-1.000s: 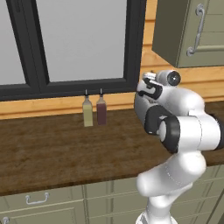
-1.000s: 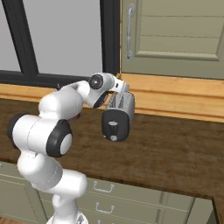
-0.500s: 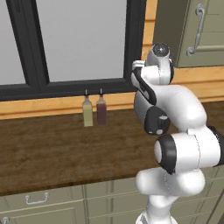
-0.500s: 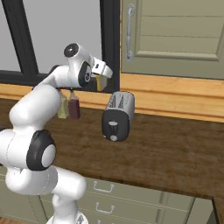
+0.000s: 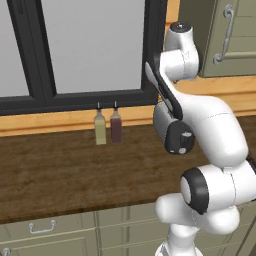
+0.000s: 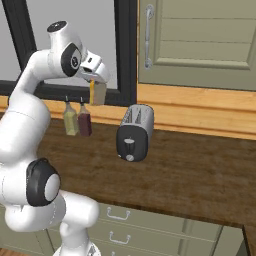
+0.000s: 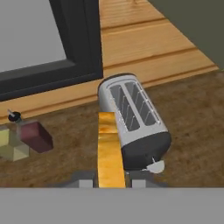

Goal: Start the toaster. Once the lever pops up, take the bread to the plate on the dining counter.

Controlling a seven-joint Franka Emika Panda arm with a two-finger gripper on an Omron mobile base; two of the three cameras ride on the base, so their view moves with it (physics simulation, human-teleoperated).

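Observation:
My gripper point(image 6: 96, 79) is shut on the bread point(image 6: 98, 93), a tan slice hanging edge-down, high above the worktop and left of the toaster point(image 6: 135, 132). In the hand view the bread point(image 7: 108, 148) runs up from between my fingertips point(image 7: 82, 178), with the silver toaster point(image 7: 133, 119) below and just beside it, both slots bare. The toaster's black end panel faces the worktop's front, and the lever point(image 6: 129, 143) is a small light-grey tab on it. The plate and the dining counter are out of view.
Two small bottles point(image 6: 70, 120) point(image 6: 84, 121) stand by the back wall left of the toaster, under the dark window frame point(image 6: 125, 55). A green wall cabinet point(image 6: 200, 40) hangs above. The dark wood worktop point(image 6: 195, 175) runs to the right, with drawers beneath.
The arm has swung up and to the left from the toaster's top. The bread came out of the slot with the gripper and now hangs high beside the window.

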